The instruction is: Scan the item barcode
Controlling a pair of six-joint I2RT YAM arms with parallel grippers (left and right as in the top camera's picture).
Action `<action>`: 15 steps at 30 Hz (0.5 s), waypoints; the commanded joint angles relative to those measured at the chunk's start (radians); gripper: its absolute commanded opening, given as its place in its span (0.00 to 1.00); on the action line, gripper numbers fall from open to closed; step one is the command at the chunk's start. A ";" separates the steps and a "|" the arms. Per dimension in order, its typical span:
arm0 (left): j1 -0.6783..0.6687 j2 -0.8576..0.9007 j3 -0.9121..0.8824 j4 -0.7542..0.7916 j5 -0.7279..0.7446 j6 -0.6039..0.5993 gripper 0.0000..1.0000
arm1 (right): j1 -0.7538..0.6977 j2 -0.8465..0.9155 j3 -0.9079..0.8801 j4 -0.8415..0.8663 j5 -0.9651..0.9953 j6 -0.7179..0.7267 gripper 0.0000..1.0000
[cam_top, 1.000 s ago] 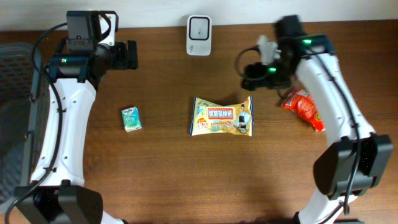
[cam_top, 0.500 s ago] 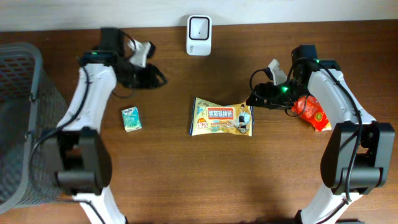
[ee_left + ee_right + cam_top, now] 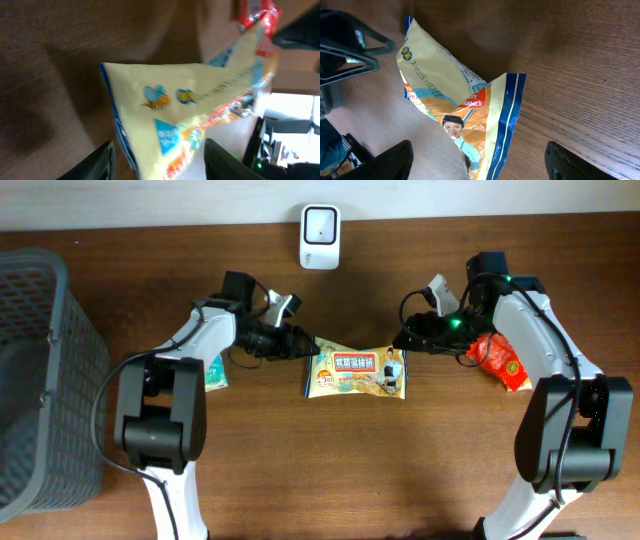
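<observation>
Left fingers [image 3: 97, 162] and right fingers [image 3: 390, 162] apart — snack packet [image 3: 357, 372] lies lengthwise left-to-right.

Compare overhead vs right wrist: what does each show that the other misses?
Overhead only: white scanner, grey basket, green packet, red packet. Right wrist only: the crumpled folds and blue-striped edge of the yellow snack bag, seen close up. Both: that bag, lying on the wooden table.

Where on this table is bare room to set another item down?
Free: the front of the table below the yellow snack bag, and the back stretch right of the scanner. Crowded: the middle band, where left tool and right tool flank that bag.
</observation>
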 commanded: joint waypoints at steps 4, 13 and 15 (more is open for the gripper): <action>-0.066 0.036 -0.008 0.084 -0.049 -0.087 0.70 | 0.008 0.007 -0.011 0.000 0.001 -0.011 0.84; -0.118 0.055 -0.008 0.117 -0.082 -0.135 0.22 | 0.008 0.007 -0.011 -0.005 0.011 -0.011 0.83; -0.125 0.055 -0.008 0.119 -0.095 -0.135 0.00 | 0.008 0.007 -0.011 -0.004 0.011 -0.011 0.83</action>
